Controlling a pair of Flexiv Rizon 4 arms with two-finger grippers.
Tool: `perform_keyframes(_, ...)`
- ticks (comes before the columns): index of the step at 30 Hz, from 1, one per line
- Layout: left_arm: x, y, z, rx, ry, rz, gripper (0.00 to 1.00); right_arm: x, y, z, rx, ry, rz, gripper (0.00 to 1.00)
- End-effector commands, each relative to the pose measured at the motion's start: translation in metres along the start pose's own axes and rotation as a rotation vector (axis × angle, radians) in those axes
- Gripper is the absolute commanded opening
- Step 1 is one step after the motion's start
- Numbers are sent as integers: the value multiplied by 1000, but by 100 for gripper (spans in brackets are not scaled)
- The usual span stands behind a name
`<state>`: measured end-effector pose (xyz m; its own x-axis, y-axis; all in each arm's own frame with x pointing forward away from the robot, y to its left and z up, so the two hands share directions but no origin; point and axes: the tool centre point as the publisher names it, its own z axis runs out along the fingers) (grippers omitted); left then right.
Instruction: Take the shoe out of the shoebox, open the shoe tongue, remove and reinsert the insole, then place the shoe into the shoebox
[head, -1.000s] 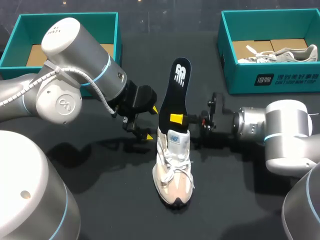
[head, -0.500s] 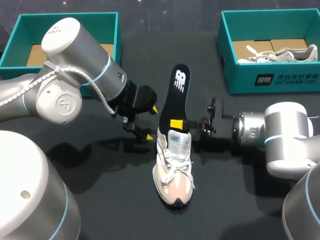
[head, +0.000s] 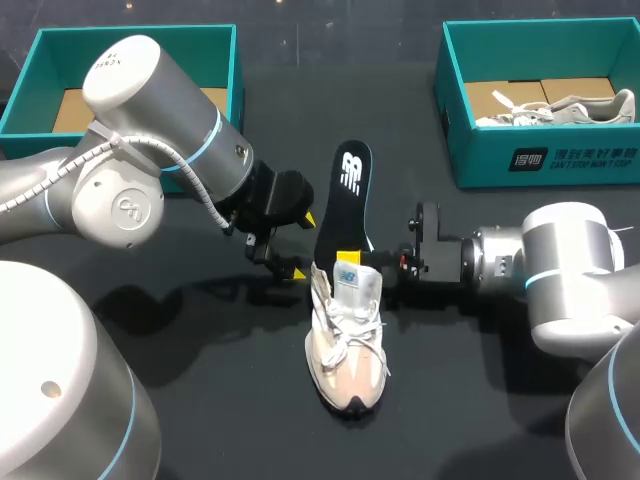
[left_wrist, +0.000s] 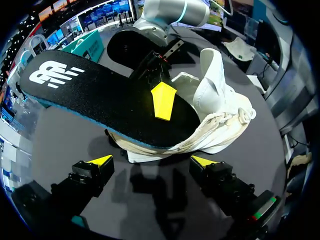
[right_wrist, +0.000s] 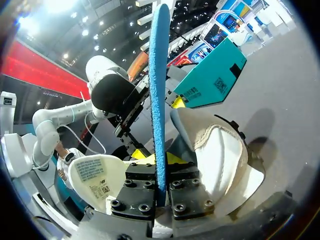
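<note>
Right now my right gripper (right_wrist: 160, 161) is closed on the insole (head: 345, 195), pinching both faces near its lower end, just above the collar of the shoe (head: 347, 340). From the pinch the insole's long axis runs up and away, while its lower end dips into the opening beneath the grip. To seat it, I judge it must slide down toward the toe. My left gripper (left_wrist: 152, 161) stands open just beside the heel, holding nothing. The insole is black with a white logo and a blue underside. The white and beige shoe rests on the dark surface (head: 220, 400).
</note>
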<state>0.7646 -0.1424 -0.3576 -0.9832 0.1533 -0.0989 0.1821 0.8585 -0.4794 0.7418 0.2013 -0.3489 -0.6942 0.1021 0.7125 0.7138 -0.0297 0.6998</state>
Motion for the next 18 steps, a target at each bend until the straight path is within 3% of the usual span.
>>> perform_keyframes(1,0,0,1,-1,1,1,100,0,-12,1,3,-8,4,0)
perform_keyframes(5,0,0,1,-1,1,1,100,0,-9,0,-2,-5,-8,2)
perform_keyframes(8,0,0,1,-1,1,1,100,2,-6,0,-1,4,-26,12)
perform_keyframes(18,0,0,1,-1,1,1,100,3,2,2,2,20,-60,11)
